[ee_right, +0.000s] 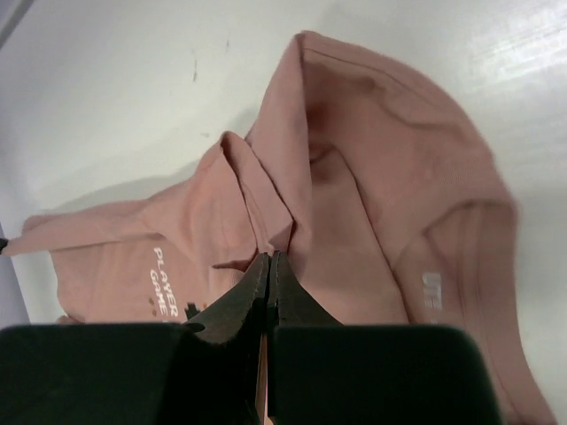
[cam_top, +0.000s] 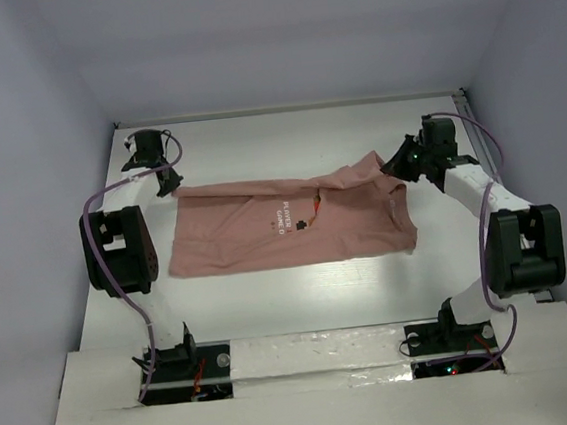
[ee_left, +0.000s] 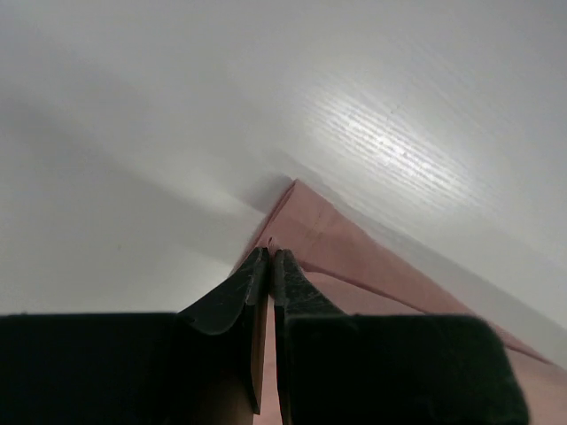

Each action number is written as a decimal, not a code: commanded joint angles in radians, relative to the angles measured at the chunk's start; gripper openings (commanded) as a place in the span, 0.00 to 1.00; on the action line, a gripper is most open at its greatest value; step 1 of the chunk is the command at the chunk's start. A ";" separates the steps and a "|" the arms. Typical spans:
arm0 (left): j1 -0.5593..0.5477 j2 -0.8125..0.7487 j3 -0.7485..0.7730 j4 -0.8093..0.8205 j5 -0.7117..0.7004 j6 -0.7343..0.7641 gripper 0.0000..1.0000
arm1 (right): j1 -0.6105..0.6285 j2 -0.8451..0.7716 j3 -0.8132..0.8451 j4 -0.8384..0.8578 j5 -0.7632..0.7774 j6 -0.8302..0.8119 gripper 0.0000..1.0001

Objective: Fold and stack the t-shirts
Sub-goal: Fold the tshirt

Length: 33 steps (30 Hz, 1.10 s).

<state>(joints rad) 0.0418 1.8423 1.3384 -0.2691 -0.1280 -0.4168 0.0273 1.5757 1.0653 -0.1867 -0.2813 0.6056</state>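
A salmon-pink t-shirt (cam_top: pixel 285 227) lies spread across the middle of the white table, its small white chest print (cam_top: pixel 276 218) facing up. At its far left corner my left gripper (cam_top: pixel 168 180) is shut on the fabric. The left wrist view shows that corner of the t-shirt (ee_left: pixel 328 239) pinched between the closed tips of the left gripper (ee_left: pixel 269 257). My right gripper (cam_top: pixel 391 165) is shut on a raised fold at the far right. In the right wrist view the t-shirt (ee_right: pixel 372 177) bunches into creases at the closed tips of the right gripper (ee_right: pixel 268 259), with the print (ee_right: pixel 164 279) to the left.
The white table (cam_top: pixel 302 301) is boxed in by pale walls at the back and both sides. Both arm bases (cam_top: pixel 178 368) (cam_top: pixel 452 342) sit at the near edge, and purple cables (cam_top: pixel 97 205) loop off the arms.
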 commanded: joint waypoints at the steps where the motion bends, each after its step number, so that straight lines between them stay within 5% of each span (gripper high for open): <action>1: 0.013 -0.087 -0.044 0.050 0.013 0.012 0.00 | -0.003 -0.127 -0.066 0.026 0.008 -0.012 0.00; 16: 0.023 -0.221 -0.283 0.100 0.060 -0.046 0.00 | -0.003 -0.423 -0.393 -0.157 0.082 0.009 0.00; 23: 0.023 -0.247 -0.376 0.108 0.057 -0.080 0.00 | -0.003 -0.414 -0.450 -0.194 0.116 0.053 0.06; 27: 0.032 -0.288 -0.413 0.113 0.053 -0.085 0.26 | -0.003 -0.436 -0.417 -0.200 0.105 0.008 0.38; 28: 0.032 -0.298 -0.413 0.111 0.053 -0.082 0.41 | -0.003 -0.436 -0.403 -0.207 0.099 -0.003 0.43; 30: 0.032 -0.322 -0.400 0.100 0.051 -0.080 0.48 | -0.003 -0.434 -0.361 -0.218 0.091 -0.033 0.49; 32: 0.032 -0.363 -0.390 0.099 0.044 -0.085 0.49 | 0.025 -0.422 -0.334 -0.221 0.088 -0.053 0.47; 33: 0.032 -0.379 -0.383 0.102 0.042 -0.086 0.50 | 0.034 -0.413 -0.320 -0.217 0.087 -0.061 0.23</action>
<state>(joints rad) 0.0677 1.5566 0.9245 -0.1806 -0.0689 -0.4957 0.0360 1.1633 0.6662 -0.4145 -0.1905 0.5896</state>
